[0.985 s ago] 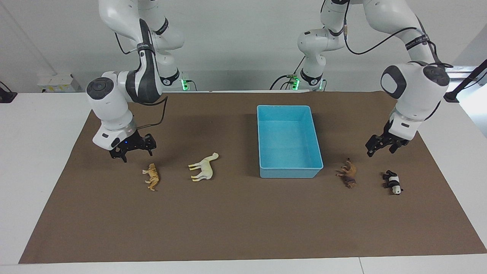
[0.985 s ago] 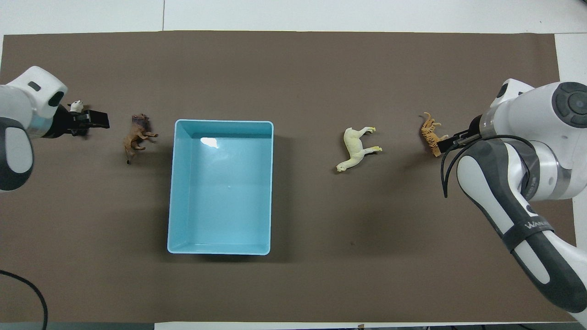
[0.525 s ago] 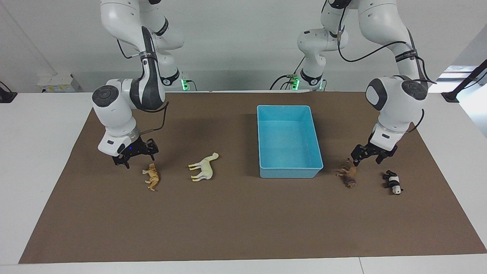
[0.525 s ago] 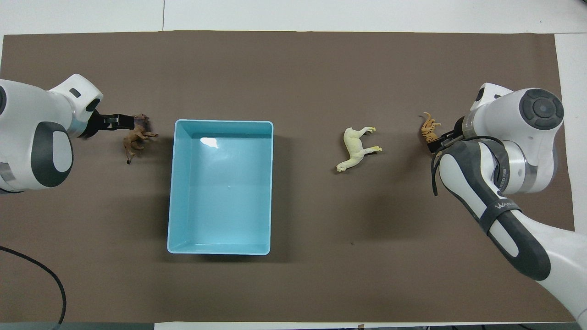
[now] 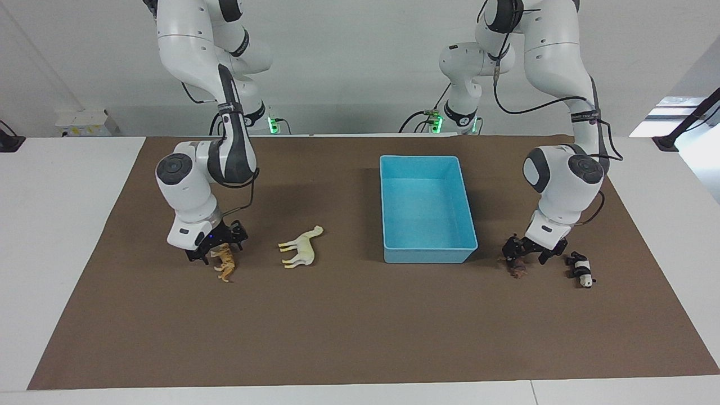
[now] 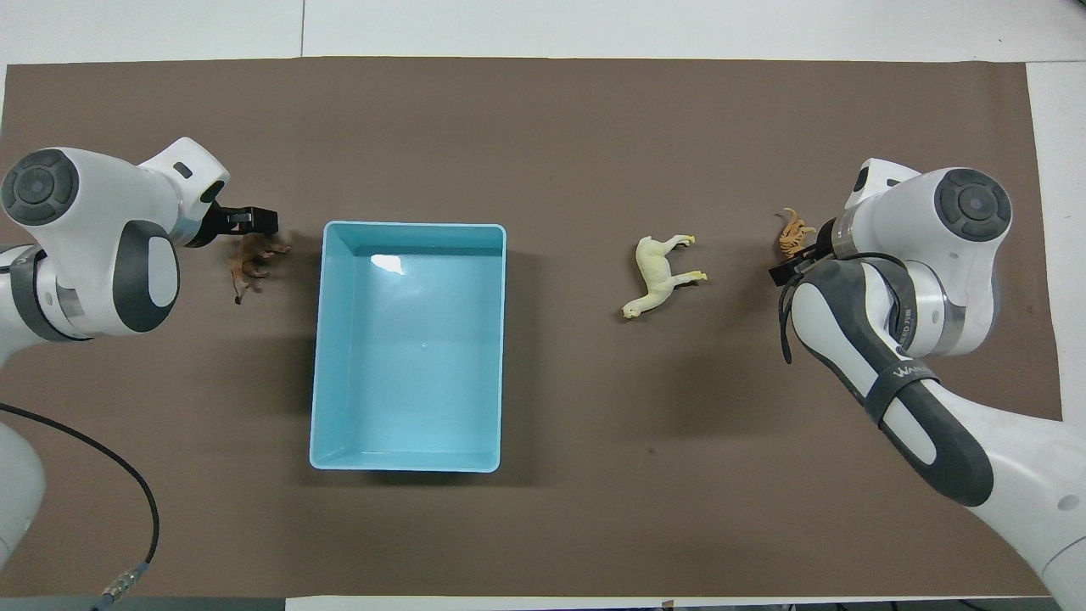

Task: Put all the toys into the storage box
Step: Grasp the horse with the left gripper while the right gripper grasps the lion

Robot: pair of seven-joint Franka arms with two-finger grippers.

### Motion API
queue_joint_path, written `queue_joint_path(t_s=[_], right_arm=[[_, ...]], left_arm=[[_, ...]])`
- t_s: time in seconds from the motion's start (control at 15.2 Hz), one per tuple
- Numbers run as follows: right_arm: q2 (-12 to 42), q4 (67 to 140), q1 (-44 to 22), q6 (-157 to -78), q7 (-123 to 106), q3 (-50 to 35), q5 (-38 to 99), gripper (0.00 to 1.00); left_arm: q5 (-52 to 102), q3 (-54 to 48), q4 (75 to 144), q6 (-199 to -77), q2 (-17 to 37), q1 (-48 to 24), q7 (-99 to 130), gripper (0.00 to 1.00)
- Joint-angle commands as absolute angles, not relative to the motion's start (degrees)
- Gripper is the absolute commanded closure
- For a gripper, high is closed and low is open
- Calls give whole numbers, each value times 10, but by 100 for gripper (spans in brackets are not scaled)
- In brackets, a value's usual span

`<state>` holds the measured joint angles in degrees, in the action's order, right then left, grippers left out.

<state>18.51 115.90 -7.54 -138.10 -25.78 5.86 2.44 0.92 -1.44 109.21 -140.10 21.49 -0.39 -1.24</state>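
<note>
The light blue storage box [image 5: 427,159] [image 6: 407,227] stands empty on the brown mat. My right gripper [image 5: 218,250] [image 6: 787,267] is open and low over the head end of the orange tiger [image 5: 226,264] [image 6: 794,235], which lies on the mat. A cream camel [image 5: 302,247] [image 6: 660,276] lies between the tiger and the box. My left gripper [image 5: 526,256] [image 6: 246,219] is open and down over the brown toy [image 5: 517,270] [image 6: 252,259]. The panda [image 5: 582,269] lies beside it, toward the left arm's end; the left arm hides it in the overhead view.
A brown mat [image 5: 360,326] covers most of the white table [image 5: 56,197]. A black cable [image 6: 127,475] trails by the left arm's base. Nothing else lies on the mat.
Both grippers have come down and moved toward the box: the right one from beside the tiger to over it, the left one from near the panda to over the brown toy. No toy moved.
</note>
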Motion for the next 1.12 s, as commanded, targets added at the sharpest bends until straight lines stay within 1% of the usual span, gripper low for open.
queue_joint_path(t_s=[0.0,0.13,0.2,0.33,0.39,0.46,0.53,0.59,0.66,0.72,0.92,1.05], right_arm=[[184,1160,-72,-1385,-279,57,40,4],[185,1161,-72,-1387,-279,57,40,7],[192,1161,-73,-1397,-279,57,40,11],[201,1163,-77,-1417,-279,57,40,13],[202,1163,-78,-1417,-278,57,40,17],[202,1163,-78,-1416,-278,57,40,23],[202,1163,-78,-1414,-278,57,40,37],[201,1163,-78,-1411,-276,57,40,72],[201,1162,-78,-1410,-275,58,40,100],[201,1161,-78,-1407,-274,58,40,100],[201,1158,-77,-1396,-275,58,40,100],[201,1152,-76,-1394,-275,58,40,100]], left_arm=[[4,-12,1083,-1414,222,-2,-3,0],[4,-13,1085,-1417,225,-2,-2,0],[4,-13,1083,-1427,235,-5,8,0],[4,-13,1089,-1445,243,-10,21,0],[4,-14,1089,-1443,245,-8,20,5],[4,-14,1086,-1439,245,-9,21,19],[7,-14,1085,-1438,245,-10,22,37],[11,-14,1085,-1436,245,-10,25,63],[24,-14,1082,-1425,245,-8,26,97],[35,-15,1074,-1416,245,-6,26,100],[42,-15,1042,-1373,248,-6,28,100],[54,-13,1002,-1314,250,-9,33,100]])
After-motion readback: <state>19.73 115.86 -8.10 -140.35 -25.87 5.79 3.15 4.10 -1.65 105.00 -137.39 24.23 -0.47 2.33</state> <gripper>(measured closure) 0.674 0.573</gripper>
